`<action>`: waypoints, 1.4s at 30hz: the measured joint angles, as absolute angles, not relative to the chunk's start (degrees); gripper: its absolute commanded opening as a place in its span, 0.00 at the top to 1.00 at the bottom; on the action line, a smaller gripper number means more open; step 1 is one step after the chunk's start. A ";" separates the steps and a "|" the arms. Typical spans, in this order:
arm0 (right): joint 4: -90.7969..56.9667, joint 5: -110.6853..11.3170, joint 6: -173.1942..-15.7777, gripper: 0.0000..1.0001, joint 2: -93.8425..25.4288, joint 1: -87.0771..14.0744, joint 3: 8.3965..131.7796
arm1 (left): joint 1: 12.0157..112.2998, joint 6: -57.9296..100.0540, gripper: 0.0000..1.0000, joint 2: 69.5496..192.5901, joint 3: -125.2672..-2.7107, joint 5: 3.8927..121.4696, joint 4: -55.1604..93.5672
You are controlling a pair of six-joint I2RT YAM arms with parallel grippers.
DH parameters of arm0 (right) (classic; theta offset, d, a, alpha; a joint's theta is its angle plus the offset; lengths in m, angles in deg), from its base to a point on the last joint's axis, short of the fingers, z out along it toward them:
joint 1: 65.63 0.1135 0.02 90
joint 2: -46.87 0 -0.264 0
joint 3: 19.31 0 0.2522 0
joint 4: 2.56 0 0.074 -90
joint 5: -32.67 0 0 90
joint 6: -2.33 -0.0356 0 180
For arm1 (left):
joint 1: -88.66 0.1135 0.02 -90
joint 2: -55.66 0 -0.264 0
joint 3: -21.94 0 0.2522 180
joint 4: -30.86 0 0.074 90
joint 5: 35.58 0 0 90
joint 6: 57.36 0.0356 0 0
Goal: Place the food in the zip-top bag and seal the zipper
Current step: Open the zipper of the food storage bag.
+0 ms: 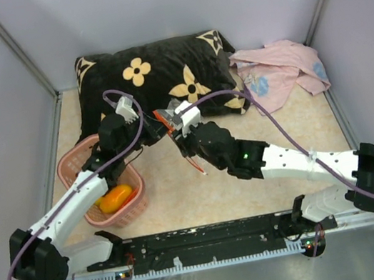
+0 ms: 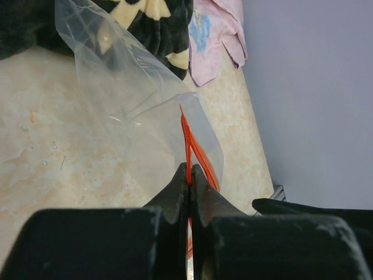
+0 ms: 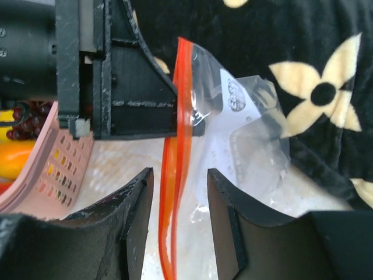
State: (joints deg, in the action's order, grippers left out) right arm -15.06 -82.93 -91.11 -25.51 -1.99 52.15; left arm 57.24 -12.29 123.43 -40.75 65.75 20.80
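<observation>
Left wrist view: my left fingers (image 2: 175, 195) pinch the clear crinkly bag's (image 2: 116, 87) thin red-orange zipper strip (image 2: 187, 146); my right fingers (image 3: 230, 198), open astride it, should close squarely

Clear and glossy on the zip-top bag (image 3: 250, 134), small grey print on one panel — solid red-orange along the zipper (image 3: 182, 105). Black on left gripper (image 2: 189, 175) and right gripper (image 3: 179, 175). White with black joints on the arms (image 1: 299, 160), purple on the cables (image 1: 271, 125). Pink with a grid of small holes on the basket (image 1: 75, 163); inside, orange-yellow on one food piece (image 1: 116, 197), dark purple on the grape bunch (image 3: 26, 119). Black plush with cream four-petal flowers on the pillow (image 1: 153, 73). Pale pink with blue prints on the cloth (image 1: 284, 72). Mottled beige on the table (image 1: 182, 192), grey-lilac on the walls (image 1: 170, 5).
</observation>
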 measured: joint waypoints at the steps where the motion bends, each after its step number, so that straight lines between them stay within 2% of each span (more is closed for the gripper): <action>1: -15.57 -83.52 -91.33 0.57 -25.48 -1.99 52.80 | 57.24 -11.59 1.00 123.19 -41.21 65.75 20.15; 21: -14.14 -90.14 -93.30 0.51 -31.14 -2.06 53.72 | 57.13 -6.17 1.00 123.39 -45.97 66.19 10.88; 25: -14.08 -89.53 -93.87 0.47 -31.25 -2.06 53.70 | 56.93 -5.77 1.00 123.58 -47.06 65.82 9.42; 31: -12.83 -88.46 -94.22 0.46 -31.23 -2.06 52.60 | 56.87 -5.64 1.00 123.80 -47.85 65.60 8.00; 42: -13.64 -97.97 -95.27 0.47 -31.23 -2.43 49.59 | 56.71 -4.31 1.00 124.17 -49.93 65.18 5.18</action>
State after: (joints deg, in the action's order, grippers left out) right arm -13.64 -97.97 -95.27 -31.23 -2.43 49.59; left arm 56.71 -4.31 124.17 -49.93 65.18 5.18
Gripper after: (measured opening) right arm 0.537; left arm 0.009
